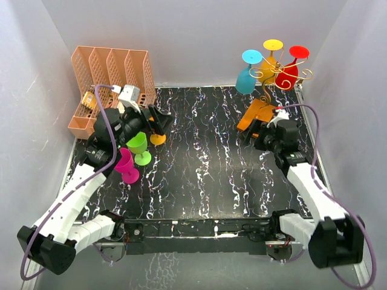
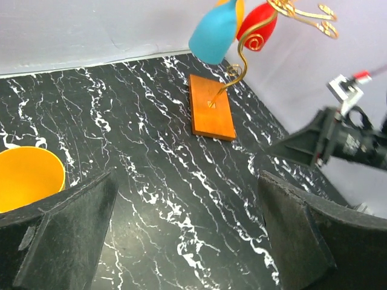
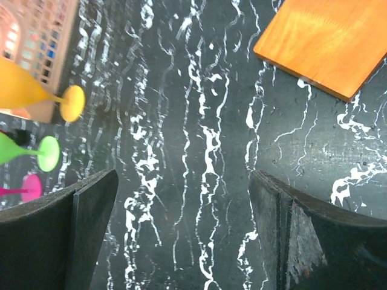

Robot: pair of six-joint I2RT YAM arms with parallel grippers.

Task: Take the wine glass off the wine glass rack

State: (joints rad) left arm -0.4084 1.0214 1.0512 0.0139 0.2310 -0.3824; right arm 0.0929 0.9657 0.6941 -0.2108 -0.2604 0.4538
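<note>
The left gripper (image 2: 186, 178) gapes empty beside the upright orange glass (image 1: 158, 139), and the right gripper (image 3: 182, 175), equally wide and empty, sits low by the rack (image 1: 261, 109), probably to take a glass off it, where a blue glass (image 1: 247, 77) and two more hang inverted.

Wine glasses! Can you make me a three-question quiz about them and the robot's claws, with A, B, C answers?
1. How many glasses hang on the wine glass rack? A one, B three, C five.
2. Where is the green glass? A hanging on the rack, B standing on the table, C floating in the air.
3. The right gripper is: A open and empty, B shut on a glass, C shut on the rack.
Answers: 1 B, the blue glass, yellow glass and red glass hang there; 2 B, its foot rests on the marble top; 3 A, only table shows between its jaws.
</note>
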